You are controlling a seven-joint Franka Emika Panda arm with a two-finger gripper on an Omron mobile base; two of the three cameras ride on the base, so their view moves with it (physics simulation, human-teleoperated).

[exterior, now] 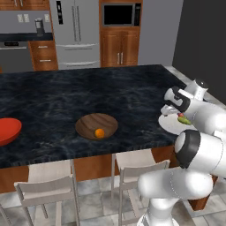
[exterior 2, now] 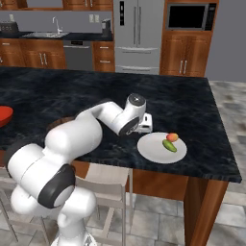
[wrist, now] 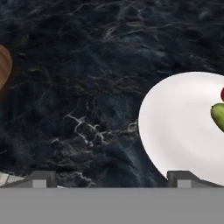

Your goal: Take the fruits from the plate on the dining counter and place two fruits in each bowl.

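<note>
Gripper [wrist: 111,179] jaws wide apart, nothing between them, only bare black marbled surface [wrist: 87,65] below. Hand view: one fingertip [wrist: 39,178] at lower left over the stone, the other at lower right overlapping the near rim of the white plate [wrist: 175,127]. Right base view: gripper [exterior 2: 145,123] sits low over the surface just left of the plate [exterior 2: 153,150], arm reaching in from the lower left. Left base view: hand [exterior: 173,102] is at the right end of the surface, partly covering the plate [exterior: 170,126]. Plate is near the front edge, right part of the dining surface [exterior 2: 96,91]. On it, 2 fruits at its far-right side: green oblong one [exterior 2: 169,146] and red-orange one [exterior 2: 172,137], touching or nearly so, can't tell which. Hand view catches the green one [wrist: 218,116] at the right edge w/ a sliver of the red one above it. Wooden bowl [exterior: 96,126] sits mid-surface, well left of the plate, towards the near edge; orange ball [exterior: 99,133] inside it, at the near-right part of the bowl. Can't see a 2nd fruit in it from this angle. Bowl edge also shows at the left edge of the hand view [wrist: 3,65]. Red bowl [exterior: 8,130] at the far left of the surface, cut by the frame edge; contents not visible. Stools [exterior: 46,187] tucked under the near edge.
</note>
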